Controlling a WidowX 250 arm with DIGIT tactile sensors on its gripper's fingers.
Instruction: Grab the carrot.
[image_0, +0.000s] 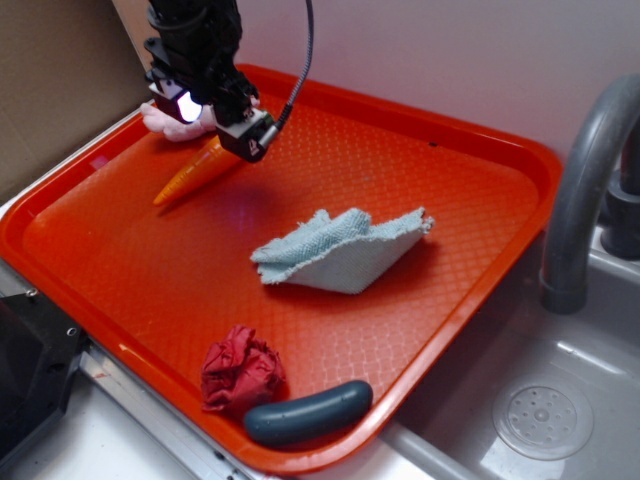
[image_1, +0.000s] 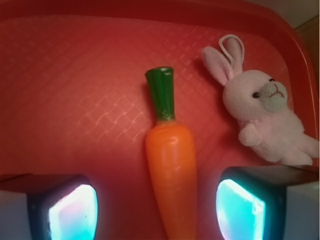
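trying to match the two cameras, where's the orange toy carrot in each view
Exterior: the glossy orange plastic carrot lies at upper left on the red tray, partly hidden under the end effector.
Wrist: it lies lengthwise at centre, green stem up, between the two open fingers.
Shared landmark: the pink plush bunny next to the carrot.

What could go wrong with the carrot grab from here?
1. The claw is open and straddles only the tapered half of the carrot; closing there may squeeze the glossy taper out.
2. The pink bunny lies close beside one pad; drifting that way may snag it.
3. The claw looks above the tray; closing early could miss.
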